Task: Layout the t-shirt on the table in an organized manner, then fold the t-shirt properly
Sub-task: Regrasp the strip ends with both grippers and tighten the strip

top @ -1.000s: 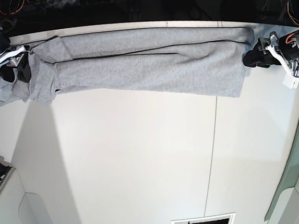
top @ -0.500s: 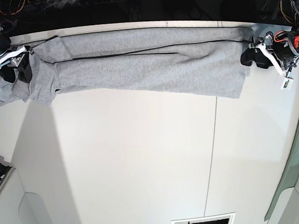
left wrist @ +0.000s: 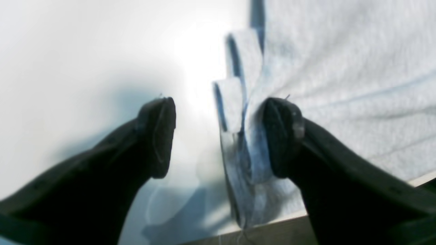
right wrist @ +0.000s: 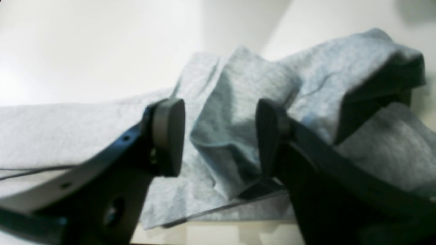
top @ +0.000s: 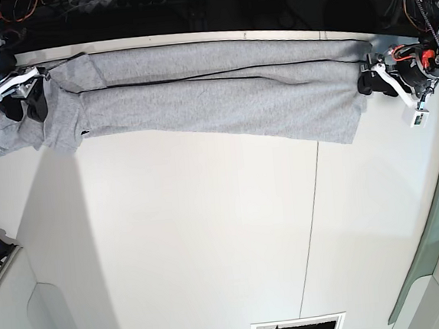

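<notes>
The large light heather-grey soft cotton t-shirt (top: 214, 99) lies folded lengthwise into a long narrow band along the far edge of the wide flat white surface (top: 211, 242), reaching nearly from one far corner to the other. A dark crease runs along the band's length. A thin dark seam line (top: 310, 233) crosses the bare surface from the near edge up to the shirt.

The left tool (top: 372, 82) sits at the band's end by the far corner on the base view's right. In its wrist view, the left tool (left wrist: 218, 136) has its black fingers (left wrist: 160, 136) standing wide apart; stacked cloth edges of the shirt (left wrist: 340, 85) rise between them, close against one finger, and nothing is pinched.

The right tool (top: 15, 94) is at the opposite end, where the cloth is bunched and rumpled near the other far corner. In its wrist view, the right tool (right wrist: 221, 136) also has its jaws apart, with a raised fold of the grey shirt (right wrist: 238, 112) standing in the gap between the pads. The fold looks to touch one pad, but whether it is gripped I cannot tell.
</notes>
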Robot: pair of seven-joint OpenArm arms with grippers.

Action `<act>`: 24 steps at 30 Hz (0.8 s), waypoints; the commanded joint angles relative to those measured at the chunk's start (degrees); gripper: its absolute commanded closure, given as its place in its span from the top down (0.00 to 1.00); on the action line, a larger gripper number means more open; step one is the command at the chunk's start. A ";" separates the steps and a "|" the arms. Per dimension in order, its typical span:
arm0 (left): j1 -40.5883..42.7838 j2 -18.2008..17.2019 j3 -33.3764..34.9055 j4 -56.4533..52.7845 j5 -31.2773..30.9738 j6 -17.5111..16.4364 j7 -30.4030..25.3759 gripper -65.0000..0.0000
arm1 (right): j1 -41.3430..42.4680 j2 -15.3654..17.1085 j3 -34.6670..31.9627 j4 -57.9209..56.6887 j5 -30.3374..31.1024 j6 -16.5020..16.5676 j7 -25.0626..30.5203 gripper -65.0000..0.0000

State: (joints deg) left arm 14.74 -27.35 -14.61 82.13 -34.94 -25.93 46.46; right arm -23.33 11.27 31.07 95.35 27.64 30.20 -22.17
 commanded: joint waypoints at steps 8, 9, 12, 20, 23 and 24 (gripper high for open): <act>3.93 -0.61 -0.31 0.63 -9.53 -5.42 3.34 0.67 | 0.00 0.61 0.42 0.81 0.87 0.04 1.14 0.51; 4.31 -0.26 -0.31 0.63 -10.56 -5.97 3.56 0.67 | 0.00 0.61 0.42 0.81 0.90 0.04 1.14 0.51; 4.66 0.85 -0.28 0.63 -12.48 -7.32 3.67 0.67 | -0.02 0.59 0.42 0.81 0.90 0.04 1.14 0.51; 4.59 3.06 -0.28 0.63 -12.59 -7.34 1.57 0.22 | -0.02 0.61 0.42 0.81 2.27 0.07 1.11 0.51; 4.13 2.78 -0.52 0.68 -10.47 -7.37 -0.20 0.00 | -0.02 0.63 0.42 0.81 2.34 0.07 1.11 0.51; 4.09 2.34 -0.59 0.79 -9.46 -7.30 -1.42 0.00 | -0.04 0.61 0.42 0.81 2.34 0.07 1.09 0.51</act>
State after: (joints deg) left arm 19.18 -23.90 -14.74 82.21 -44.45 -33.28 45.43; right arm -23.33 11.27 31.07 95.35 28.95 30.20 -22.20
